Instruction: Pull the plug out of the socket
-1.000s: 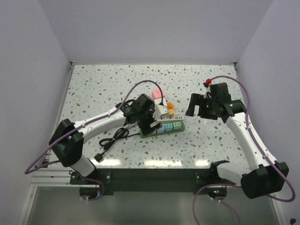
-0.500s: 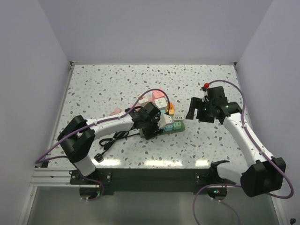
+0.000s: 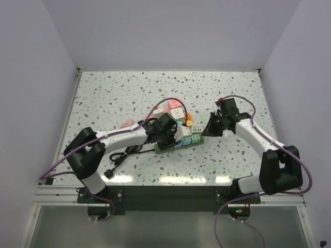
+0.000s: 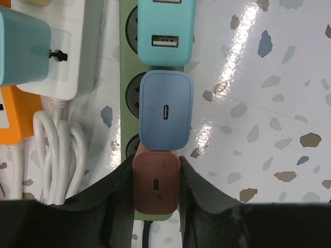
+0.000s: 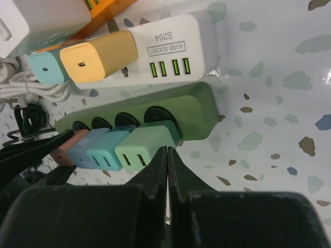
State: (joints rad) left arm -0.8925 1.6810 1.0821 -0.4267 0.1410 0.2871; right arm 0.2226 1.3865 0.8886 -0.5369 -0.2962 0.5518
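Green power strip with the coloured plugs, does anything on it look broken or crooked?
Nothing stands out. Four plugs sit straight on the green plastic power strip; the left gripper holds the reddish-brown square plug.

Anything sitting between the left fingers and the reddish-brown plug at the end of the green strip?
Nothing visible. The left gripper has its fingers against both sides of the reddish-brown plug; the blue plug neighbours it beyond the fingertips.

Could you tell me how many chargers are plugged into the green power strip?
4, in one row, none seems hidden: brown charger in the left gripper, then blue charger, teal charger, green charger.
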